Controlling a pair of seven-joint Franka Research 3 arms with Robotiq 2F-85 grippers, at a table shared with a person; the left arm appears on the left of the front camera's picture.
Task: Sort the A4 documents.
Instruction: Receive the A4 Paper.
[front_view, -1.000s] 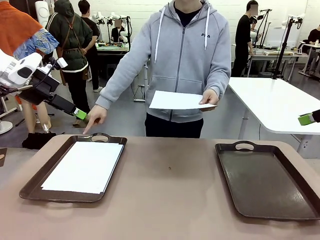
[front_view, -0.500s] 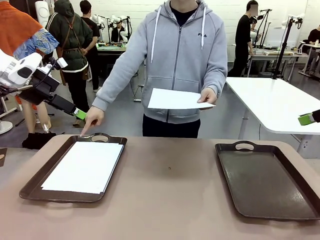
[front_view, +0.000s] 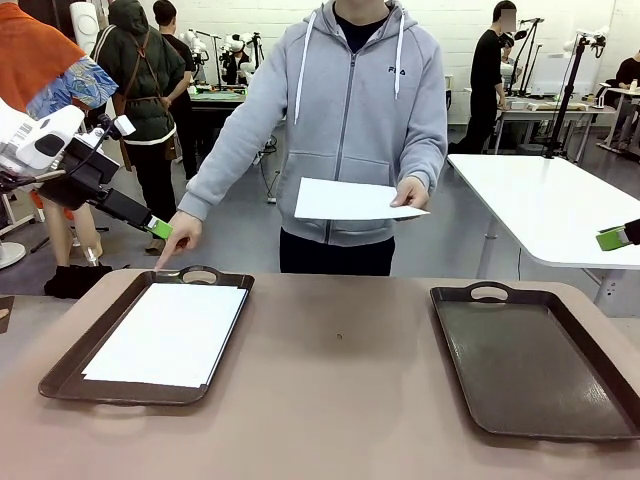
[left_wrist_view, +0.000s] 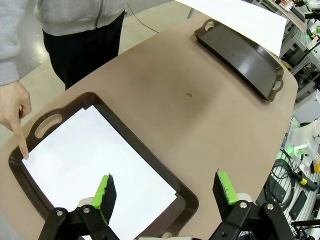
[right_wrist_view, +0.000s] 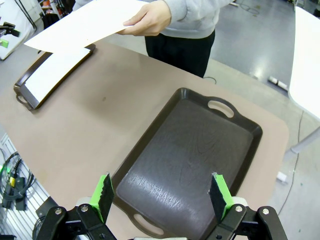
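Brown table (front_view: 340, 380) bears two trays (front_view: 70, 370) (front_view: 600, 400).

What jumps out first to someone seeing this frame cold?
A person across the table holds a white sheet in one hand and points with the other hand at the far corner of the left tray, which already holds paper. The right tray is bare, and both claws hang open above the trays.

bench (front_view: 340, 400): brown | dark brown handled tray (front_view: 70, 365): left edge | second tray (front_view: 540, 365): right edge | white table (front_view: 560, 210): beyond the bench
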